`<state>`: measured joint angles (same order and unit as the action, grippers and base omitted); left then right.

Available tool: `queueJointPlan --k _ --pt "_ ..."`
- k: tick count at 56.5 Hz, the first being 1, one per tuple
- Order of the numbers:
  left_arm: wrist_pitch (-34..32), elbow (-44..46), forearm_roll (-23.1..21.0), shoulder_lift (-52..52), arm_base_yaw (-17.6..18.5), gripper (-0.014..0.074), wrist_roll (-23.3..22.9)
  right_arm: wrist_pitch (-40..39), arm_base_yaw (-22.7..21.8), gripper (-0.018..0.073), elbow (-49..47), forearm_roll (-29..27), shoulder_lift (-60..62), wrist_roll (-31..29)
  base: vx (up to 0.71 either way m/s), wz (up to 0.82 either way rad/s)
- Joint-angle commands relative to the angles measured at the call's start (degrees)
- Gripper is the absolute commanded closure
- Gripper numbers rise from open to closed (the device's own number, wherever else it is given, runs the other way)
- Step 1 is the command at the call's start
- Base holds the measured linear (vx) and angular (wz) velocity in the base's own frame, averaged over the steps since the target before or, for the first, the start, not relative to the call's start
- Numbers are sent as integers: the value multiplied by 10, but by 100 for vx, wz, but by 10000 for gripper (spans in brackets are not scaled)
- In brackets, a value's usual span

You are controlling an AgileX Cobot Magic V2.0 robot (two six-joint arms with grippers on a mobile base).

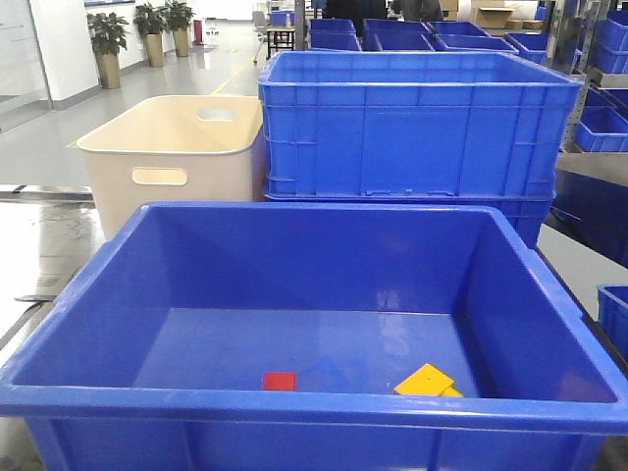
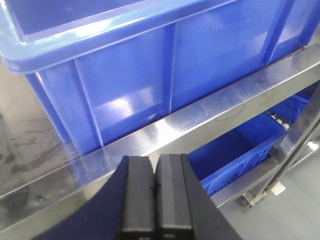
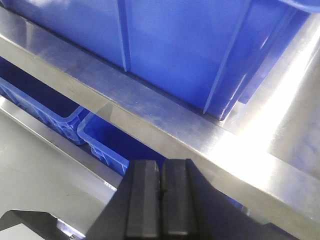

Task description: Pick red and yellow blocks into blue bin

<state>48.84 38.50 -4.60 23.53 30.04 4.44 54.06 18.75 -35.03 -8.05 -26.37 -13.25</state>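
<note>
While both lie in blue bin [image 1: 88, 324] | red block [image 1: 279, 381]: 1 | yellow brick [image 1: 426, 380]: 1

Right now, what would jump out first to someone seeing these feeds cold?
The wide blue bin fills the front view, with the red block and yellow brick lying apart on its floor. Behind it stand a cream tub and a ribbed blue crate.

Left end effector [image 2: 155, 187] and right end effector [image 3: 160, 192] both have fingers pressed together, empty.
</note>
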Motion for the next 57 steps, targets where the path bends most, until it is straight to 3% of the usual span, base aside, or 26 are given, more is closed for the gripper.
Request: queueJointPlan --k 1,9,13,29,40,50,57 --pt "-46 14 -7 6 0 604 -5 -37 1 572 -16 -1 -4 -4 0 0" --pt "-47 14 -4 6 0 603 -2 -37 1 570 -16 -1 -4 -4 0 0" --pt "-57 5 17 0 -4 603 1 -37 1 569 -16 -1 -4 -4 0 0" --pt "-314 -186 22 -135 -162 603 -5 -37 1 569 -16 -3 -4 -4 0 0" --pt "-459 -318 3 -238 -247 603 -5 -37 1 569 -16 -3 -4 -4 0 0" --pt "-572 -391 -7 -252 -266 603 -5 -35 1 569 -16 -3 -4 -4 0 0" --pt "-560 -390 -7 -252 -266 603 -5 -36 1 569 -16 -3 -4 -4 0 0"
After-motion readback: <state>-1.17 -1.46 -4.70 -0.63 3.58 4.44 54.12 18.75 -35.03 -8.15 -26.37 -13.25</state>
